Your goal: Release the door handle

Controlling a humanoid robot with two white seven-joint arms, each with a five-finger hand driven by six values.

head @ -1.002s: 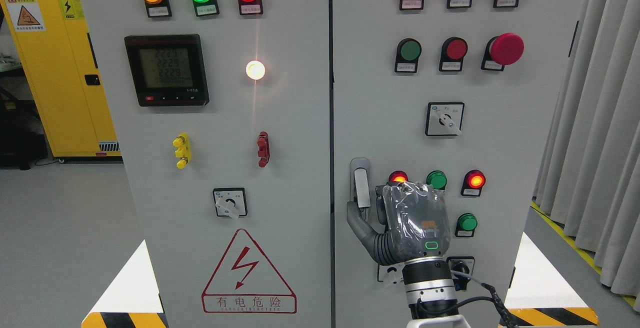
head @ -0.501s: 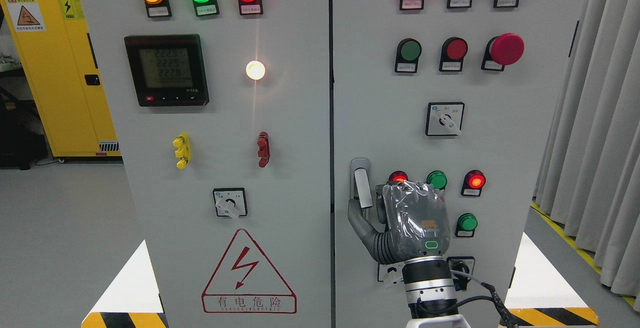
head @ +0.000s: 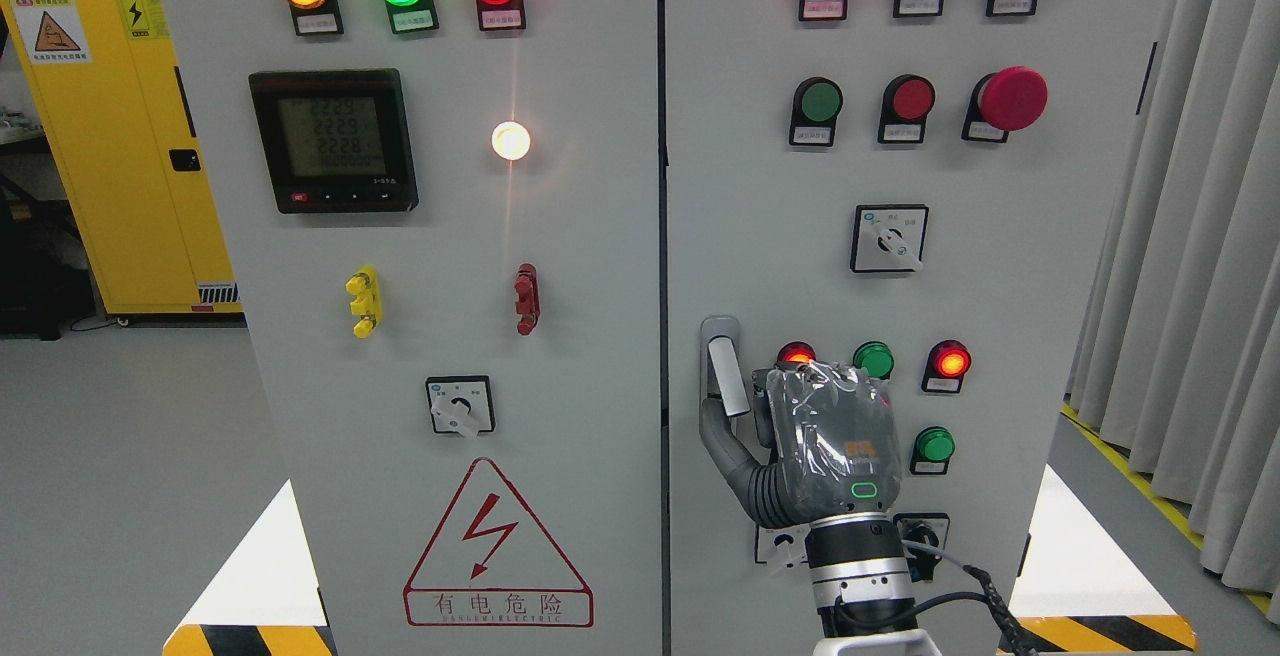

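R hand [head: 800, 436] grips the door handle [head: 727, 371], thumb hooked under it, at 5 o'clock on the R cabinet door [head: 1000, 286]. Risk: pulling away w/ fingers not uncurled could snag the handle, swing the door, or bump the red lamp [head: 796, 353] at 12.

The grey floor [head: 130, 456] carries the grey electrical cabinet [head: 600, 336] and, behind at the left, a yellow safety cabinet [head: 110, 156]; black-and-yellow hazard tape [head: 1100, 631] marks it.
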